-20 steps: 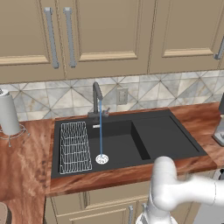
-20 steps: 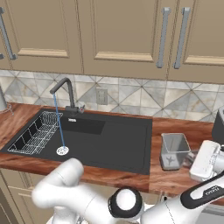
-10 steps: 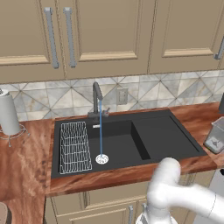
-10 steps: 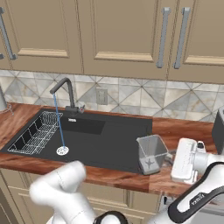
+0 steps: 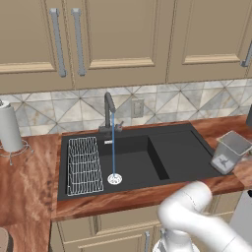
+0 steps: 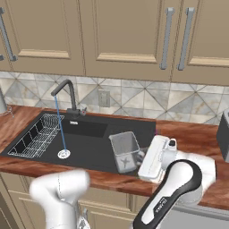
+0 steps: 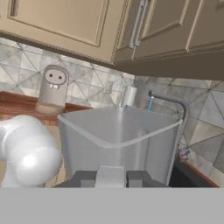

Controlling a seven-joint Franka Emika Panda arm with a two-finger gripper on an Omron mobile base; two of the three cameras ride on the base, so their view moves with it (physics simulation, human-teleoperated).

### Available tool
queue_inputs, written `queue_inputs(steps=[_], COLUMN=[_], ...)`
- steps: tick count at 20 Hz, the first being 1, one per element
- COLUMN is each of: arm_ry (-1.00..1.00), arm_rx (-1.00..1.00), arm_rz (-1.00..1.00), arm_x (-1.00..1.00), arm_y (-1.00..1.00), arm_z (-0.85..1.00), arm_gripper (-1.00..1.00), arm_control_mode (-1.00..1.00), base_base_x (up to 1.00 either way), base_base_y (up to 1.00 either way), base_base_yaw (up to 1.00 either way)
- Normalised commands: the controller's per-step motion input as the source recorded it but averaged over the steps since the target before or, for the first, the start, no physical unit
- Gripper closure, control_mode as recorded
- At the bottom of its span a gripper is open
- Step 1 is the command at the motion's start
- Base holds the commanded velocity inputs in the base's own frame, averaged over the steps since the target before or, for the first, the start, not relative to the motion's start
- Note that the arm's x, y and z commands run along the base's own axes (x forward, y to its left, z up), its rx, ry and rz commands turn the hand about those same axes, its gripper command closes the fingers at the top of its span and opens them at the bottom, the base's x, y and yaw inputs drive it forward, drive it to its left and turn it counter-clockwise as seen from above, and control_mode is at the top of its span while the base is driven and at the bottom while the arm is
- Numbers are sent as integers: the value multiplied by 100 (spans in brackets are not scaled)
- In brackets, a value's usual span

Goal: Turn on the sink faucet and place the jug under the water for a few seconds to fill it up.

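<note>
Now the jug (image 6: 125,151) sits at the centre of the right base view, tilted, raised over the flat right part of the sink (image 6: 89,147); in the left base view it shows at the right edge (image 5: 229,151). The fingers (image 7: 111,178) pinch its near side, at the bottom of the hand view. At left, the water (image 6: 61,129) runs straight down from the sink faucet (image 6: 67,96) to the drain. A wire rack (image 5: 83,165) lies left of the stream, and a paper-towel roll (image 5: 10,128) stands on the tabletop (image 5: 29,172).
</note>
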Motion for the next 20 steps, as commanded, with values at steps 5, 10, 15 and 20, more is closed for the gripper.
queue_inputs(steps=[5,10,15,20], arm_ry=[0,1,3,3], arm_rx=[-3,-7,-10,-10], arm_rz=[-14,-14,-10,-3], arm_x=[0,0,0,0], arm_y=[85,87,83,78], arm_z=[49,36,20,5], arm_gripper=[100,100,100,100], arm_control_mode=[-100,-100,-100,-100], base_base_x=[0,0,0,0], base_base_y=[0,0,0,0], base_base_yaw=[0,0,0,0])
